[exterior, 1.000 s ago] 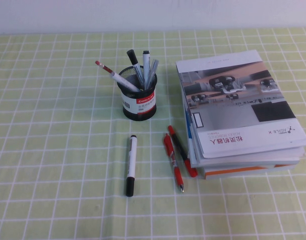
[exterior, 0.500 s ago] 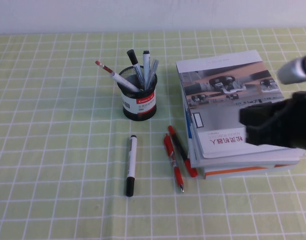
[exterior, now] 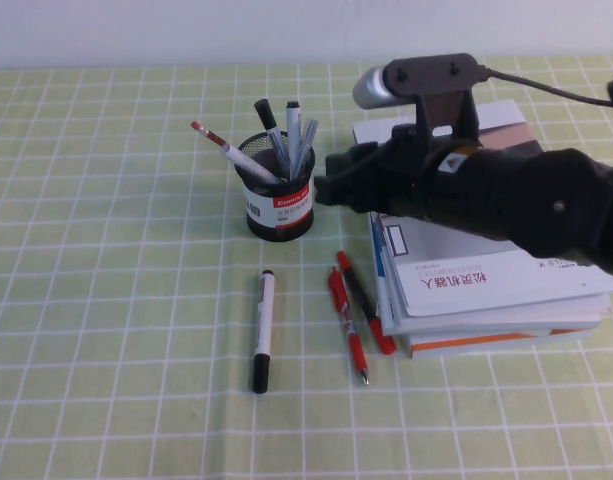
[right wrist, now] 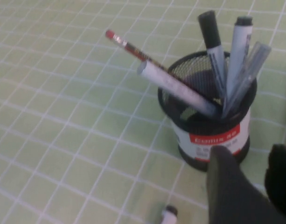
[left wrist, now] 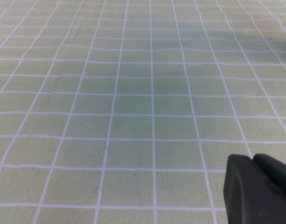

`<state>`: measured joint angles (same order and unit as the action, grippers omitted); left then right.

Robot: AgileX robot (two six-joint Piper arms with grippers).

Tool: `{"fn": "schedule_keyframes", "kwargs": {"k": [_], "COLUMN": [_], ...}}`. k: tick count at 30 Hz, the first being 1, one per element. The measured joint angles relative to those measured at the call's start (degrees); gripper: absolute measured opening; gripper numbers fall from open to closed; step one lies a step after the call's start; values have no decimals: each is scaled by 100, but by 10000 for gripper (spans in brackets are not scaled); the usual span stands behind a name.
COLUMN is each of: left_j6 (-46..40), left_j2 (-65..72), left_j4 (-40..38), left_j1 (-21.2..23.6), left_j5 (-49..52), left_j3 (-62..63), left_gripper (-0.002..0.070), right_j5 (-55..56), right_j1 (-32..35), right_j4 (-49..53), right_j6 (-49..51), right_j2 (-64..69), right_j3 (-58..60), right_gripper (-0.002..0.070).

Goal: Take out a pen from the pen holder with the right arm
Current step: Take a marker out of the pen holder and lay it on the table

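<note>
- Reach, high view: just swung in across the books (exterior: 486,290); set right gripper (exterior: 324,188) just beside pen holder (exterior: 279,208), pens (exterior: 292,130) still inside.
- Right wrist view: held fingers (right wrist: 229,186) slightly apart, empty; grasp judged next.
- Left wrist view: kept left gripper (left wrist: 257,191) over bare surface (left wrist: 133,93); grip unreadable.

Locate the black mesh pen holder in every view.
High view: black mesh pen holder left of centre, right gripper beside it.
Left wrist view: absent; left gripper over green cloth.
Right wrist view: holder just ahead of right gripper.
Shared landmark: red-tipped pencil leaning from it.
</note>
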<state>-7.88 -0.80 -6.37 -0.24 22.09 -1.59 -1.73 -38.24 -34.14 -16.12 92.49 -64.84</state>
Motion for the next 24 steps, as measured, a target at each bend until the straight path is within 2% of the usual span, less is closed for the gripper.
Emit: {"fn": "schedule_keyframes", "kwargs": {"k": [4,8,12,19,24], "left_j6": [0,0,0,0,0], "left_j2": [0,0,0,0,0], "left_j4": [0,0,0,0,0], "left_j1": [0,0,0,0,0], "left_j5": [0,0,0,0,0], "left_j3": [0,0,0,0,0], "left_gripper": [-5,-5,-5,-5,-5], "right_j5": [545,1050,1107,577,390], "right_j1": [0,0,12,193,337], "right_j4": [-726,-1511,-1794,-1794,-1794], "right_j6": [0,0,0,0,0], "right_j2": [613,1072,1603,2289,2451], "right_j3": [-413,-854,-1483,-2426,-2570], "right_gripper": [292,396,423,427,427]}}
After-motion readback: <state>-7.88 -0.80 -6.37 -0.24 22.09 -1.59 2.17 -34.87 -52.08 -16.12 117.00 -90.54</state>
